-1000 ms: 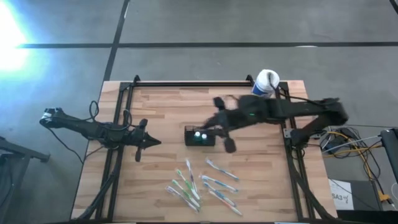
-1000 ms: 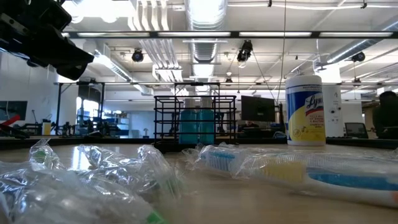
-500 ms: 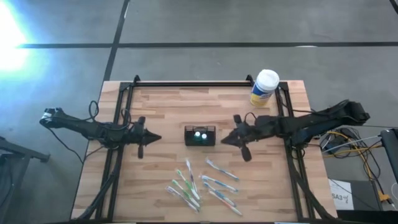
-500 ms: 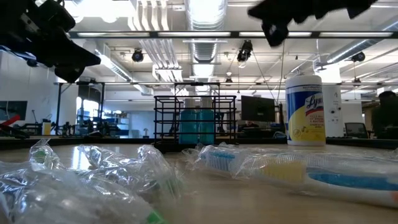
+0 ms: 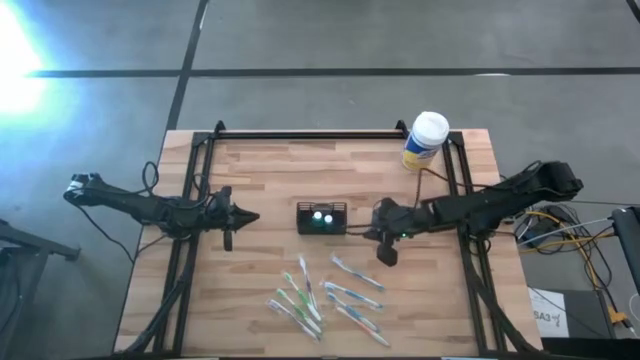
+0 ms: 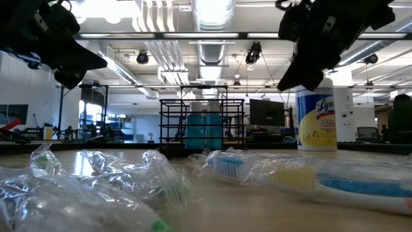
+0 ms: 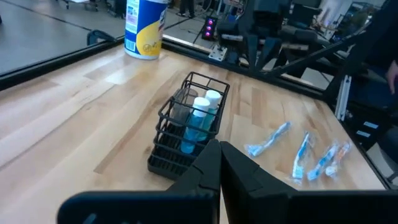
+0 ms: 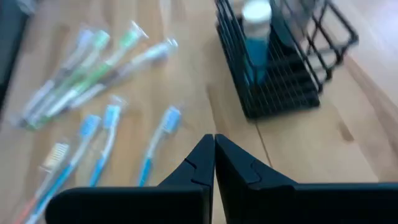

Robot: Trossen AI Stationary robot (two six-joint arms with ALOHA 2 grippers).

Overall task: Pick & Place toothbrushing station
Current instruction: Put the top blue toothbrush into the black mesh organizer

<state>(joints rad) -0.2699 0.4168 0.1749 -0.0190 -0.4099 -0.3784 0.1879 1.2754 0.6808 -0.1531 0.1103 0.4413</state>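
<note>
The toothbrushing station (image 5: 321,218) stands upright at table centre, untouched, between both arms. The right gripper (image 5: 387,257) hangs just beside it, fingers together and empty; the left gripper (image 5: 228,240) waits opposite, likewise closed, leaving access clear.

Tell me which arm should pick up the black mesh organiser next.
Right, marginally. The right end effector sits closer beside the black mesh organiser; the left end effector is farther off. Both are shut and empty, so either must open first.
</note>
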